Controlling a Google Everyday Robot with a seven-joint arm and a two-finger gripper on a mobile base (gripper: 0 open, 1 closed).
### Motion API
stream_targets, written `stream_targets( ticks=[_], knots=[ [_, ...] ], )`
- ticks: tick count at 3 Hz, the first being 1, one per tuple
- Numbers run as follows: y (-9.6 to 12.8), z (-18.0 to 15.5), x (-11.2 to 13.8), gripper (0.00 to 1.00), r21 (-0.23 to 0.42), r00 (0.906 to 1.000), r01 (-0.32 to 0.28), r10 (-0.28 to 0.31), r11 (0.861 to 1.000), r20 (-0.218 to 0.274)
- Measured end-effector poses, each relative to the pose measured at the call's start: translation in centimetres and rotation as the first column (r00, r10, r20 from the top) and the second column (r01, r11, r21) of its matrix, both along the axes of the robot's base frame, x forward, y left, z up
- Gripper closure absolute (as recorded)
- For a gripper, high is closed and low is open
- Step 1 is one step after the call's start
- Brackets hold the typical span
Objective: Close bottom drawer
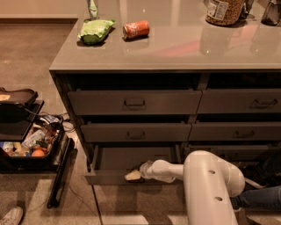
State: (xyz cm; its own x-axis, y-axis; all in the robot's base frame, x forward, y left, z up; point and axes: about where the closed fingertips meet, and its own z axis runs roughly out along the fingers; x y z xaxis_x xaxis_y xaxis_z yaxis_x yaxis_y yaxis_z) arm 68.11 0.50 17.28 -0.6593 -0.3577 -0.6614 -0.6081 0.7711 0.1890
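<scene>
Item: drawer unit under a glossy grey worktop (175, 48), two columns of drawers, dark grey-brown fronts. Left, wider column, from the top: top drawer (101, 102) and middle drawer (105, 132), each with a small dark centre handle. Below them the bottom drawer (105, 177) stands pulled out toward the camera, its low flat front forward of the fronts above and its bare inner floor showing behind the front edge. The drawer's left front corner projects over the carpet floor (39, 57). Right column: three like drawers, the lowest mostly hidden behind the arm. Gripper (133, 175): pale yellowish tip on a white wrist, at the top edge of the bottom drawer's front, near its centre, reaching in from the right; whether it is open or closed cannot be told. White arm (210, 184): bulky, fills the lower right foreground just before the right column. On the worktop, far left corner: green bag (94, 30), red-orange can (136, 29) lying on its side just right of the bag, base of a bottle (92, 6) behind the bag; at the far right, a labelled jar (224, 9), cut off by the top edge. On the floor left of the unit: black open case (13, 163) holding mixed small items, and a black bar (59, 176) lying slantwise between the case and the drawer's left corner, near both. Open carpet lies directly in front of the drawer front. Lower left corner: white shoe (11, 216). Right edge: leg in blue jeans (257, 200), beside the arm.
</scene>
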Motion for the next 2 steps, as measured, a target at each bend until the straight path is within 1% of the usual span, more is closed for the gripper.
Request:
stream_targets(
  ticks=[1,2],
  knots=[
    [0.01,0.00,0.00,0.00,0.000,1.0000,0.000,0.000,1.000,0.000],
    [-0.16,0.32,0.00,0.00,0.041,0.9976,0.027,-0.030,0.999,0.063]
  ],
)
